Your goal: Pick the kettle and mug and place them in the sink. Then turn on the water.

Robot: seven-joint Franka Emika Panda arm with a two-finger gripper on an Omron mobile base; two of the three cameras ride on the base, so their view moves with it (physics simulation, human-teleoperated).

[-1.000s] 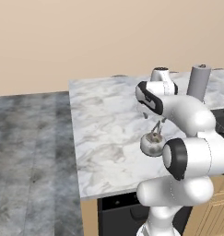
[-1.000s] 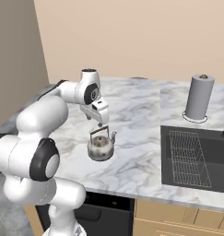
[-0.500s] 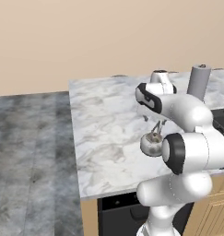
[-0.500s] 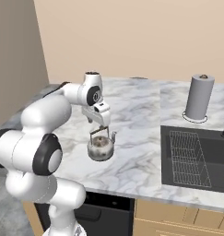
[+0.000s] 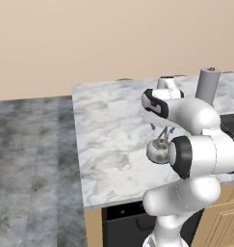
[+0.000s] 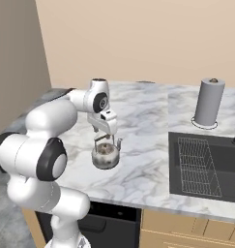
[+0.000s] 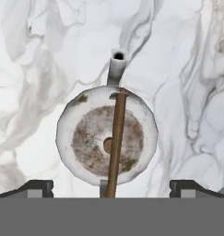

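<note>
The squat silvery kettle (image 6: 105, 156) stands upright on the white marble counter, its thin arched handle on top. My gripper (image 6: 103, 137) hangs straight over it, open, with the fingers just above the handle. From the hand view, the kettle (image 7: 107, 136) lies right below, spout pointing away, and the brown handle runs between my wide-apart fingertips (image 7: 38, 187). The left base view shows the kettle (image 5: 158, 151) under my gripper (image 5: 160, 134). The dark sink (image 6: 230, 157) with its wire rack lies to the right. The green mug and the water are out of view.
A tall grey paper-towel roll (image 6: 208, 102) stands behind the sink, also at the back right in the left base view as the roll (image 5: 208, 86). The counter's front edge (image 6: 138, 203) runs close to the kettle. A dark appliance front sits below the counter.
The hand has come down a little toward the kettle's handle, and the arm's elbow has shifted slightly. The kettle has stayed in place.
</note>
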